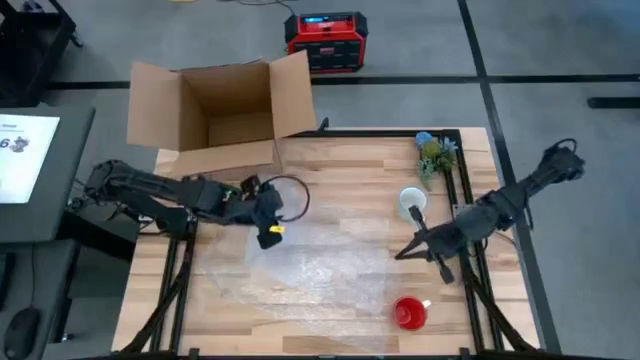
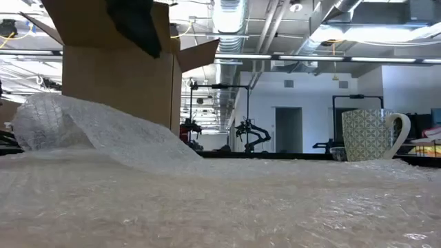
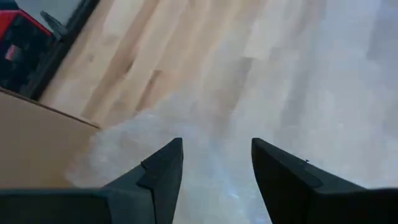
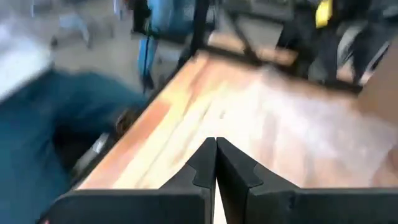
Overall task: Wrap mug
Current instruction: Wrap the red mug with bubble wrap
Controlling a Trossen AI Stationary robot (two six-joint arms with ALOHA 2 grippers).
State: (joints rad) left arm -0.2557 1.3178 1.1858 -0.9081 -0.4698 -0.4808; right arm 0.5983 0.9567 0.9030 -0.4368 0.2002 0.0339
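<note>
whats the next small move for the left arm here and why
Probably lower the left tool onto the near edge of the bubble wrap and close. It is open above the sheet with nothing between its fingers. The patterned mug stands off the wrap; the right tool, shut and empty, waits beside it.

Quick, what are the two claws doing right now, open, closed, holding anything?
Left gripper: open, empty, over the bubble wrap.
Right gripper: closed, holding nothing, near the patterned mug.
</note>
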